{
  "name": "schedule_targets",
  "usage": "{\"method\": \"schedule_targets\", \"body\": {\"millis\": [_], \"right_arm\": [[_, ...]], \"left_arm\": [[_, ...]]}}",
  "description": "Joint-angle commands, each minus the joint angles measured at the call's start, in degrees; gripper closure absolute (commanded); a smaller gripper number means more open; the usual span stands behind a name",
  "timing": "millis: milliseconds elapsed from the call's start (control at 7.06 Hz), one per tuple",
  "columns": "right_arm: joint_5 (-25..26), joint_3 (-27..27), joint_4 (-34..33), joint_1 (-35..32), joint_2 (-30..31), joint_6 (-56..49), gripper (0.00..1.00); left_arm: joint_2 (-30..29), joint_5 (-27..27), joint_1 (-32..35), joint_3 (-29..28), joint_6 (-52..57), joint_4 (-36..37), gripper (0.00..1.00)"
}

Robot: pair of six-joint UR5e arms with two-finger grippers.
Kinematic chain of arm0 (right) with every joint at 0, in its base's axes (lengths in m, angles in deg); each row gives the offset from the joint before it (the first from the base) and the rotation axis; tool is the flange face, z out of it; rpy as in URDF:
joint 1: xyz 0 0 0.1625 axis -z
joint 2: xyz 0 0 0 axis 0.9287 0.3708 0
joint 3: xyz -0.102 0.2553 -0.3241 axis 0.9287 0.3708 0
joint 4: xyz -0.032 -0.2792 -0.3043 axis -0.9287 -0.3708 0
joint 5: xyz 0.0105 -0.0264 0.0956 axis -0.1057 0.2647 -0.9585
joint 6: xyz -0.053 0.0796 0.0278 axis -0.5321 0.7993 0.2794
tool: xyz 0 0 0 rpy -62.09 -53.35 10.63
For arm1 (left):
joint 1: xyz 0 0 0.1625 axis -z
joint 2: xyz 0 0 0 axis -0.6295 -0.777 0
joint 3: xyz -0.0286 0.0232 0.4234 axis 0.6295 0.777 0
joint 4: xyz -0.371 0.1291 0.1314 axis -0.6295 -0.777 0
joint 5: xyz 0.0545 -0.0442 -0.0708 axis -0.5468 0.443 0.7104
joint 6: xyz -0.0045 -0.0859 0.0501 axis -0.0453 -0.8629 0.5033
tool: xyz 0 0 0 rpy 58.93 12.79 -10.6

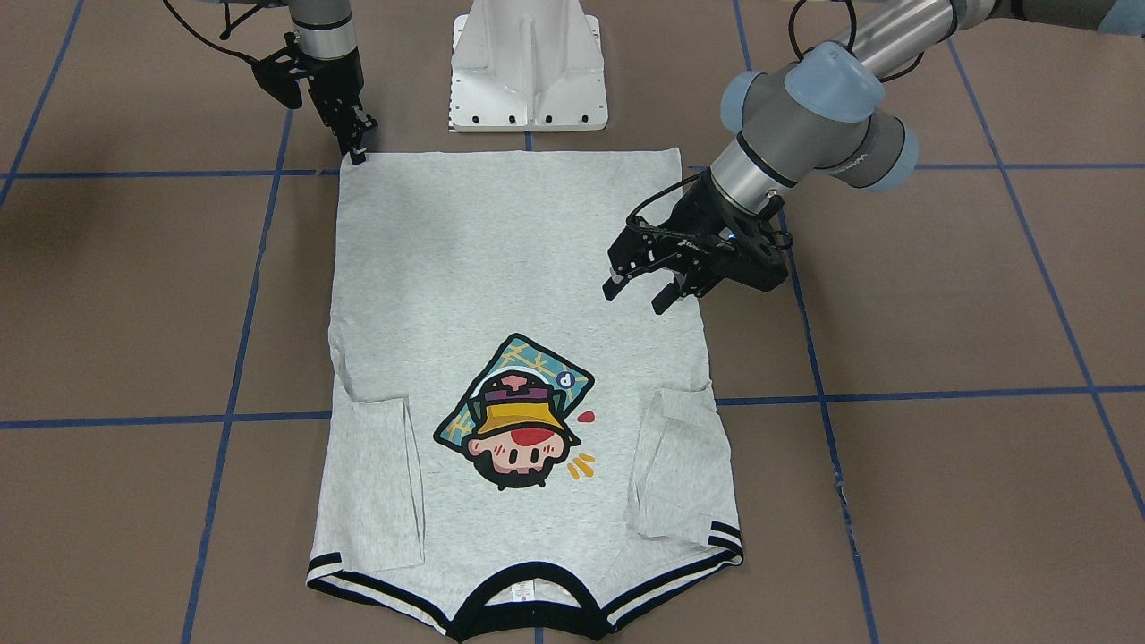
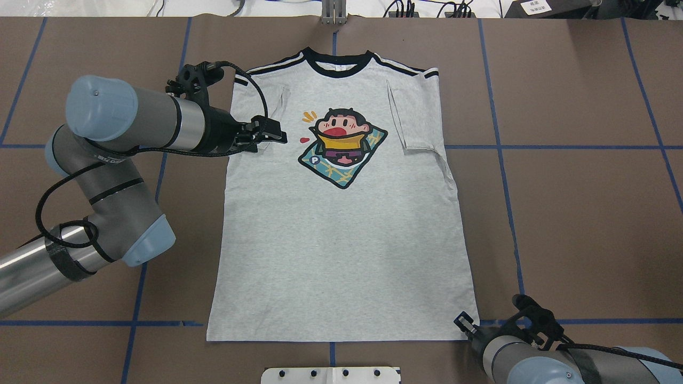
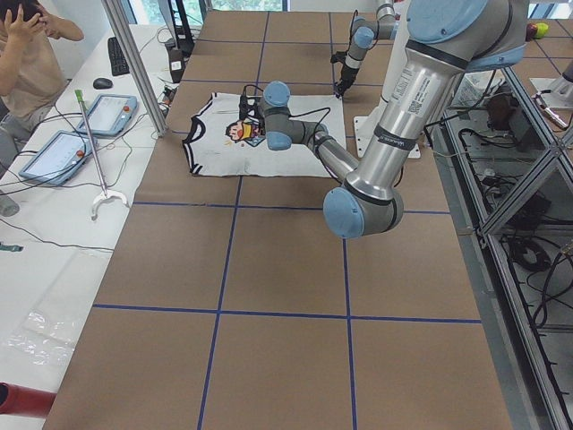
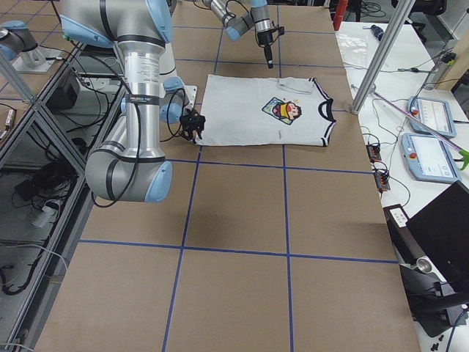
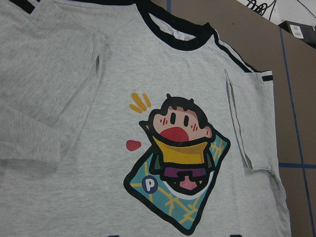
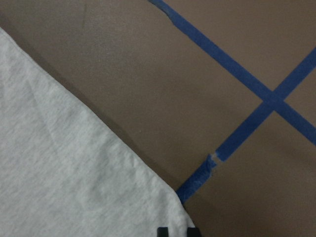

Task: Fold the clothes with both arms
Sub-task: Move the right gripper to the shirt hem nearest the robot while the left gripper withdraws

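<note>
Brown taped bench [image 1: 939, 501]: grey T-shirt [image 1: 501, 268] flat mid-bench, collar [image 1: 523, 617] toward far edge, sleeves [image 1: 385, 483] tucked in for folding. Left gripper [image 1: 637, 298] hovering open over it; right gripper [image 1: 358, 154] at hem corner [image 1: 352, 168], closing.

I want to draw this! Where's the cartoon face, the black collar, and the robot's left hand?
cartoon face [image 1: 519, 453]: front-facing view, on the cheeks under the yellow shirt.
black collar [image 1: 528, 617]: front-facing view, middle of the band.
left hand [image 1: 637, 297]: front-facing view, between its open fingertips.
</note>
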Motion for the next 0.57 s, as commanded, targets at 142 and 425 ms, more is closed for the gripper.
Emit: {"method": "schedule_targets", "body": {"millis": [142,425], "right_arm": [[-0.6,-1.5,-0.1,-0.2,0.0,0.0,1.00],[-0.7,-3.3,-0.2,-0.5,0.1,-0.1,1.00]], "left_arm": [[0.5,-0.4,-3.1,1.5,-5.6,4.3,0.20],[8.5,-5.4,-9.5,10.6,-10.1,6.0,0.20]]}}
